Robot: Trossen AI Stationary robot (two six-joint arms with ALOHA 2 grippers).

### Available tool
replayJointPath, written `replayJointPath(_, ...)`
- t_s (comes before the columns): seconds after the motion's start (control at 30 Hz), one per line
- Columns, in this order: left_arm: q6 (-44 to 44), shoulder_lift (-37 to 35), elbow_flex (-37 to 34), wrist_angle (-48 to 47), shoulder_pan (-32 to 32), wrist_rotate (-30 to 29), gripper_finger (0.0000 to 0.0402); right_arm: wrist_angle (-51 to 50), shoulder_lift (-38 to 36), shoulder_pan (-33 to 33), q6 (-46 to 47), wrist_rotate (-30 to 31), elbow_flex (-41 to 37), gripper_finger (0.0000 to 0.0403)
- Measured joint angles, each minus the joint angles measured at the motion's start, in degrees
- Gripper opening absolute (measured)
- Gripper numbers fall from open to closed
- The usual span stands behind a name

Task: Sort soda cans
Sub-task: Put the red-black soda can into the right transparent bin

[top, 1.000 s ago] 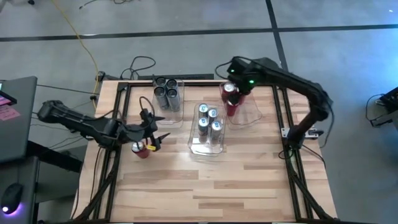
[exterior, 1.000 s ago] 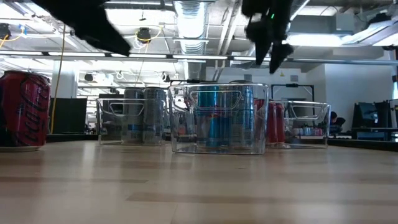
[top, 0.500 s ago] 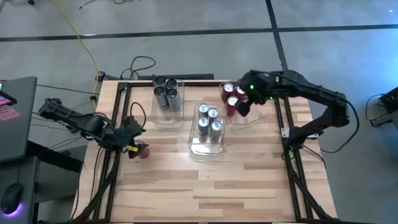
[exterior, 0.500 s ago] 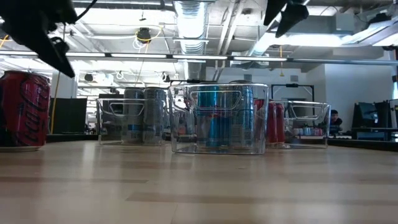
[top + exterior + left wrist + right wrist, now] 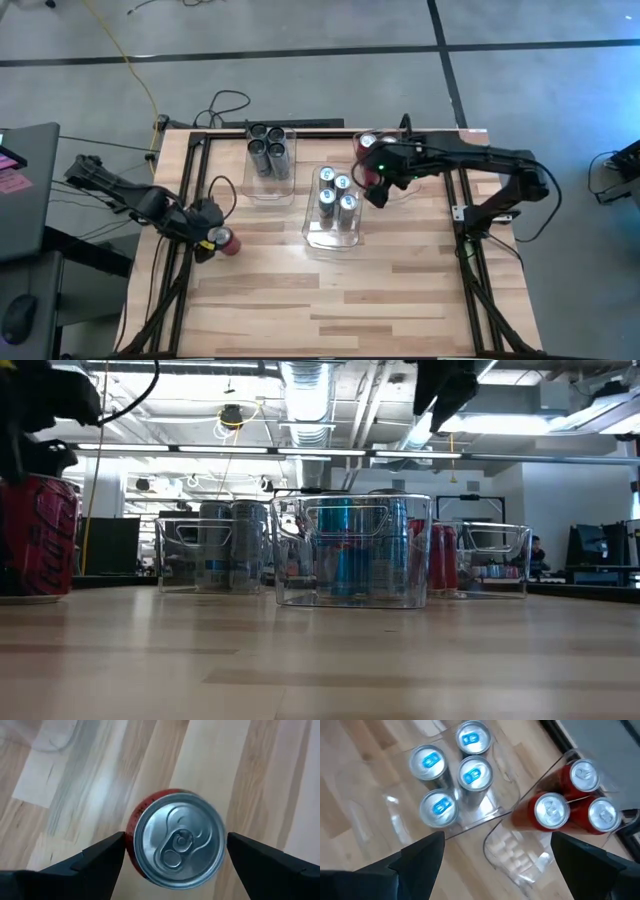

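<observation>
At the table's left edge the left gripper [image 5: 207,240] sits low over a lone red can [image 5: 224,241] standing upright on the bare wood [image 5: 330,300]; the left wrist view shows its fingers [image 5: 95,857] spread wide, one on each side of the can's silver top [image 5: 177,837] with a gap to each, so nothing is held. Next comes a clear bin [image 5: 270,172] near the far edge with four dark grey cans [image 5: 268,147], then a middle bin [image 5: 333,228] with four silver-blue cans [image 5: 334,193]. The right gripper [image 5: 378,188] hangs above the gap between that bin and the far-right bin [image 5: 517,862], fingers [image 5: 420,857] apart and empty. That bin seems to hold three red cans [image 5: 575,795] at its far end. The whole near half of the table is open board
</observation>
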Motion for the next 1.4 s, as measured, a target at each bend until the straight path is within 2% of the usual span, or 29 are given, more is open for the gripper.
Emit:
replayJointPath(0.3, -0.06, 0.41, -4.23, 3.46, -0.30, -1.49, 0.0339, 1.73, 1.90, 0.45, -0.88, 1.76, -0.02, 0.0379)
replayJointPath(0.4, -0.23, 0.96, -5.40, 5.15, -0.32, -3.40, 0.0326, 2.06, 1.51, 1.25, -0.84, 2.33, -0.02, 0.0379)
replayJointPath(0.5, -0.23, 1.51, -6.62, 7.45, -0.33, -4.67, 0.0303, 1.83, 0.78, 2.74, 0.23, 3.03, -0.02, 0.0379)
replayJointPath(0.67, 0.11, 2.05, -8.06, 12.92, -0.30, -5.51, 0.0301, -2.06, 0.56, 7.61, 3.01, 7.39, -0.02, 0.0379)
replayJointPath(0.83, 2.76, 5.01, -8.19, 18.59, -0.30, -6.58, 0.0301, -9.73, -0.02, 13.28, 11.05, 10.53, -0.14, 0.0379)
replayJointPath(1.0, 6.25, 11.79, -8.09, 27.40, -0.30, -7.28, 0.0301, -13.52, -1.54, 20.54, 20.23, 13.61, -1.90, 0.0379)
replayJointPath(1.3, 15.67, 23.48, -8.18, 50.47, -0.18, -6.55, 0.0303, -11.38, -8.21, 33.10, 37.78, 16.93, -14.44, 0.0379)
replayJointPath(1.4, 17.77, 26.63, -7.34, 54.96, 0.48, -6.26, 0.0303, -9.12, -9.61, 36.18, 42.44, 16.98, -19.22, 0.0379)
